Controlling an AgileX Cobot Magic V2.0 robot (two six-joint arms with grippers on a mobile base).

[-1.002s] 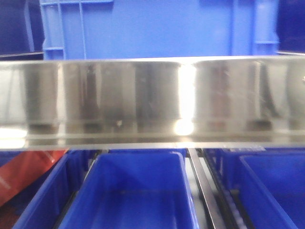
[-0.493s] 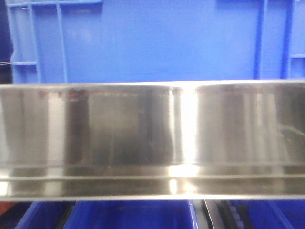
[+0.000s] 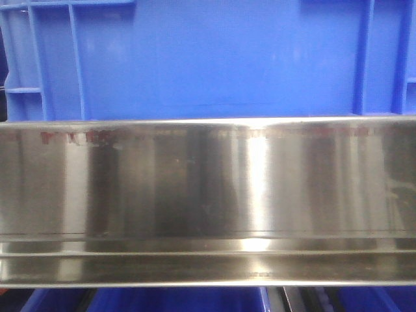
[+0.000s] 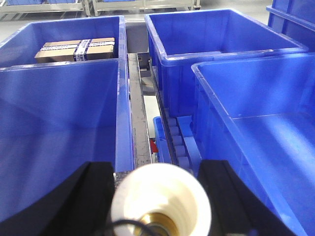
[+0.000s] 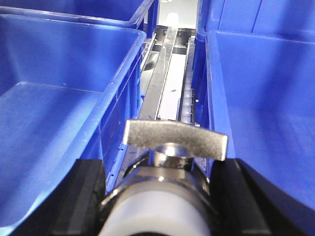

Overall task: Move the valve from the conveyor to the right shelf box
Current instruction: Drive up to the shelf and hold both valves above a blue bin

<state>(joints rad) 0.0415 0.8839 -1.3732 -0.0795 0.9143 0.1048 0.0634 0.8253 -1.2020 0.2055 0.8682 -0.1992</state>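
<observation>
In the left wrist view my left gripper (image 4: pixel 158 178) is shut on a valve (image 4: pixel 160 194); its whitish end cap with a brass bore faces the camera between the black fingers (image 4: pixel 96 189). It hangs over the gap between two blue shelf boxes. In the right wrist view my right gripper (image 5: pixel 160 169) is shut on a second silvery valve (image 5: pixel 167 201) with a flat metal handle (image 5: pixel 175 139) and a whitish cap. It hangs over the rail between a left blue box (image 5: pixel 49 108) and a right blue box (image 5: pixel 266 108). The conveyor is out of view.
A shiny steel shelf beam (image 3: pixel 208 195) fills the front view, with a blue crate (image 3: pixel 208 58) above it. The left wrist view shows a left box (image 4: pixel 59 123), a right box (image 4: pixel 266 128), a far box holding a cardboard package (image 4: pixel 76 49), and a roller track (image 4: pixel 177 142).
In the front view the steel beam has sunk and grown larger. The blue boxes below it have almost left the frame, and the upper crate fills more of the top.
</observation>
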